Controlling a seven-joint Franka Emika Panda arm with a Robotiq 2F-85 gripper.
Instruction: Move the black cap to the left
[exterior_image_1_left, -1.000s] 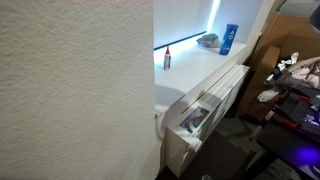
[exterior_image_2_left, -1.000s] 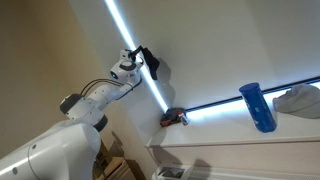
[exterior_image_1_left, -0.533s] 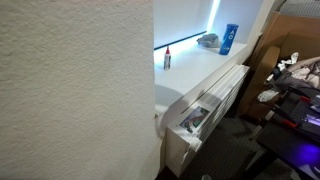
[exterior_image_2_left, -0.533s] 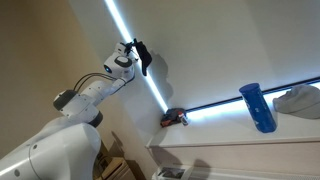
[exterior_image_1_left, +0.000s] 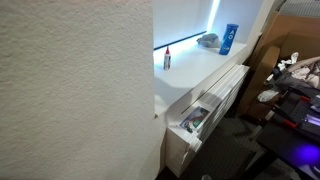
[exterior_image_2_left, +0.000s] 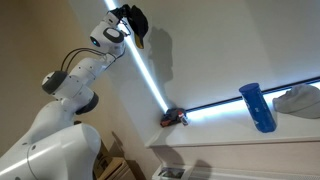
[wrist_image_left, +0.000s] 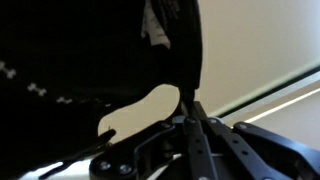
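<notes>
Black cap | up in the air, well above white shelf, beside lit wall strip | claw pinching its dark fabric | blue box upright on shelf

The cap is black, the box blue.

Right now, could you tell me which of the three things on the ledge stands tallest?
The upright blue box; the grey-blue lump and small dark item sit much lower.
</notes>
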